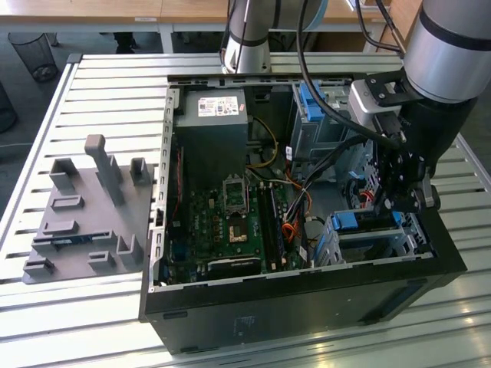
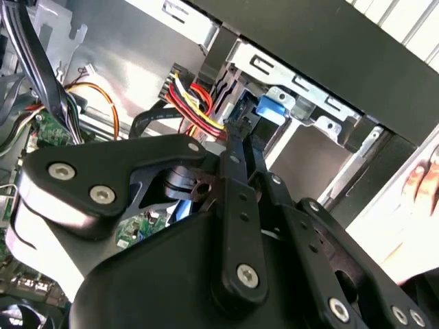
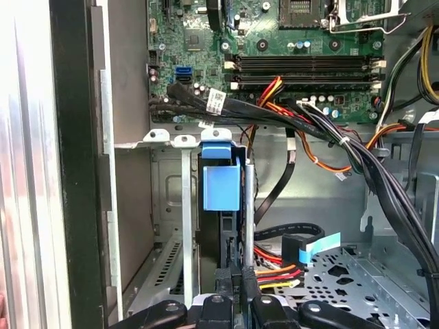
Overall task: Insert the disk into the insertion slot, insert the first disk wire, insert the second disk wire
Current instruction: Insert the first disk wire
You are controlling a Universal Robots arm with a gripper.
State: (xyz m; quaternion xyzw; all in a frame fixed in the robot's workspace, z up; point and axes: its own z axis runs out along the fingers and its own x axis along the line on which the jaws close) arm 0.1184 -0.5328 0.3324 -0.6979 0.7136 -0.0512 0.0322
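Observation:
The disk (image 1: 357,222) sits in its blue caddy inside the insertion slot (image 1: 383,244), a low silver cage at the front corner of the open computer case on the exterior view's right. The first wrist view looks along the disk (image 3: 221,184), which stands edge-on between the slot's rails (image 3: 186,226). My gripper (image 1: 393,211) hangs just above the cage. Its fingers are close together, with nothing visibly held. In both wrist views the gripper (image 3: 241,291) (image 2: 240,133) points at the disk's (image 2: 269,110) near end. Loose red-and-yellow wires (image 3: 274,277) and a black cable with a pale blue plug (image 3: 312,245) lie beside the slot.
A black cable bundle (image 3: 322,130) crosses between the motherboard (image 1: 230,222) and the cage. The power supply (image 1: 211,130) and a taller cage with a blue tab (image 1: 311,100) stand at the back of the case. A grey fixture block (image 1: 92,207) lies on the slatted table at the exterior view's left.

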